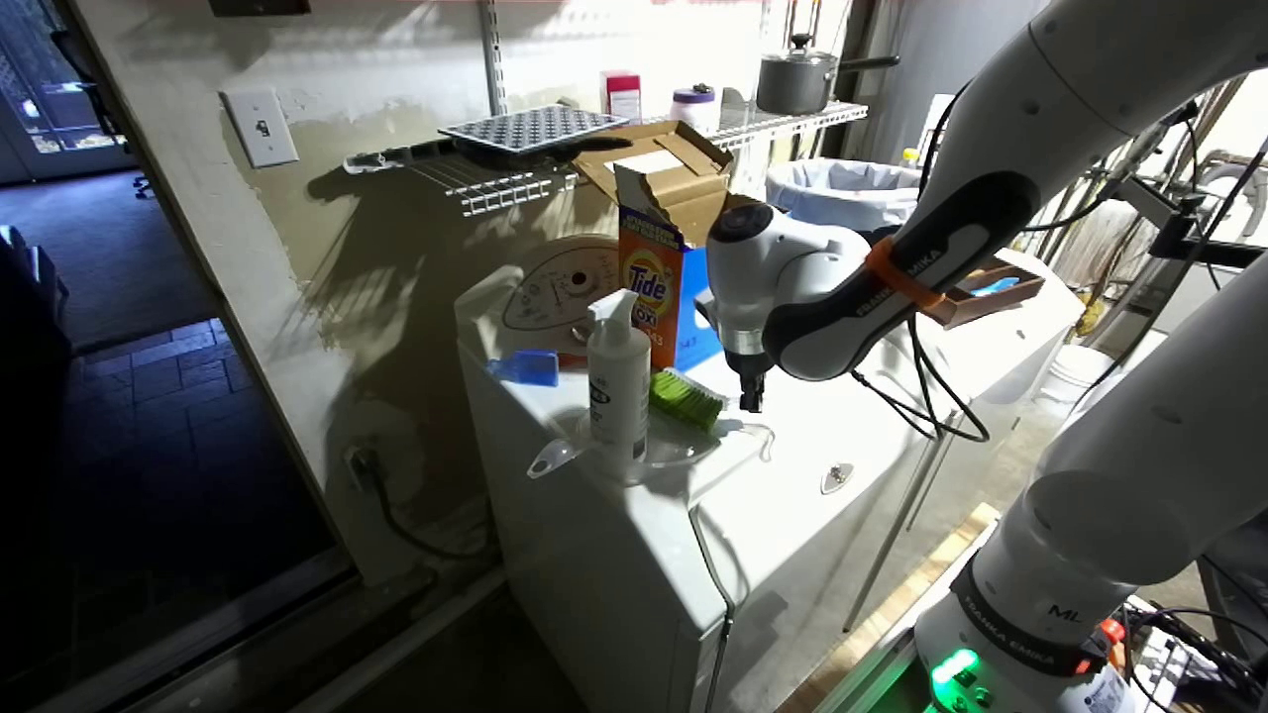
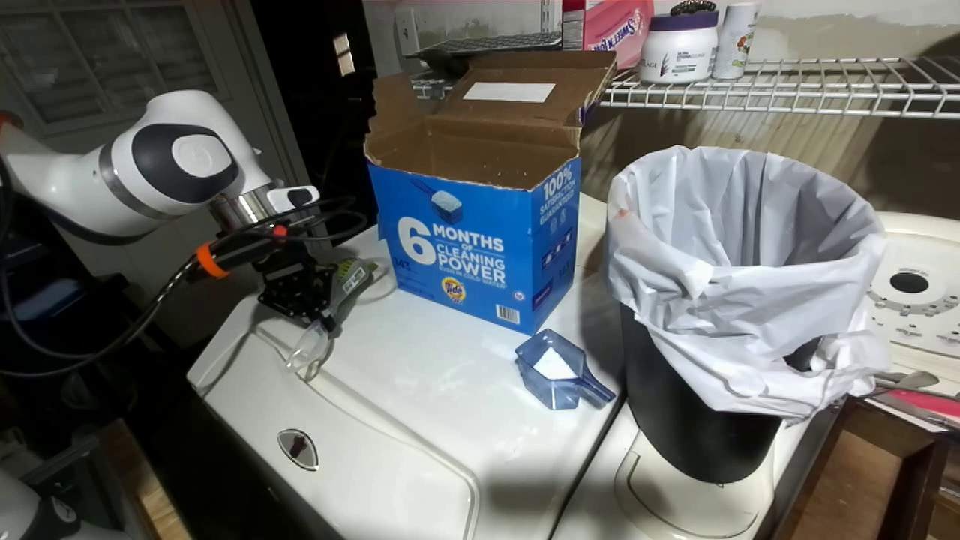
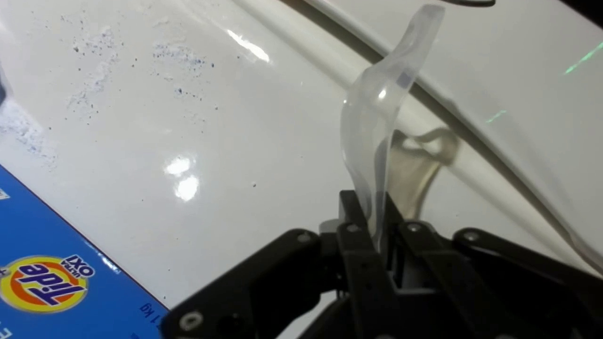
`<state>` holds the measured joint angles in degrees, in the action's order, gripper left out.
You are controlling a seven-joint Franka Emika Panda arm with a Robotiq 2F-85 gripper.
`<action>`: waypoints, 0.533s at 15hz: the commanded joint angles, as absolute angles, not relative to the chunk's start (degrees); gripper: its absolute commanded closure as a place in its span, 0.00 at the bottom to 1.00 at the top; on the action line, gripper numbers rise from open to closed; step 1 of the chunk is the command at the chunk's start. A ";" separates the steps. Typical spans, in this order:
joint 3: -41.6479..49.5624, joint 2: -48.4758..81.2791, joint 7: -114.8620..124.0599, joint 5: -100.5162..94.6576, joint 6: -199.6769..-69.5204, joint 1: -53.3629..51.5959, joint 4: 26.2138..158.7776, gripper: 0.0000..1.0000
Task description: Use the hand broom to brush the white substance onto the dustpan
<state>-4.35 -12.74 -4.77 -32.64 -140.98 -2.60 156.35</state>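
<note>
The hand broom has green bristles (image 1: pixel 686 399) and a clear plastic handle. It also shows in an exterior view (image 2: pixel 352 279). My gripper (image 3: pixel 372 207) is shut on the clear handle, whose end sticks out past the fingertips in the wrist view. The broom head is hidden in the wrist view. In both exterior views the gripper (image 1: pixel 751 398) is low over the white machine top. A clear dustpan, its handle (image 1: pixel 552 458) pointing away, lies partly behind a pump bottle. The white substance (image 3: pixel 179 56) is scattered as blue-specked powder on the white top, with more near the left edge (image 3: pixel 21 129).
The white pump bottle (image 1: pixel 619 386) stands by the dustpan. A large Tide box (image 2: pixel 465 232) stands behind the powder area. A blue scoop (image 2: pixel 555 371) holding white powder lies beside the box. A lined bin (image 2: pixel 705 420) stands further right. A blue object (image 1: pixel 530 366) lies at the back edge.
</note>
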 commanded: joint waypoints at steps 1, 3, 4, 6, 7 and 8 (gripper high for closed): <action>-3.68 -15.46 -7.07 -29.95 -144.43 -2.98 157.51 0.97; -3.56 -15.91 -6.79 -29.51 -145.92 -2.67 157.74 0.97; -3.65 -16.03 -6.33 -29.63 -145.85 -2.34 157.72 0.97; -3.75 -16.31 -5.60 -30.34 -145.00 -1.67 157.63 0.97; -3.83 -16.42 -5.21 -30.82 -144.30 -1.30 157.61 0.97; -3.80 -16.43 -5.25 -30.76 -143.64 -1.11 157.61 0.97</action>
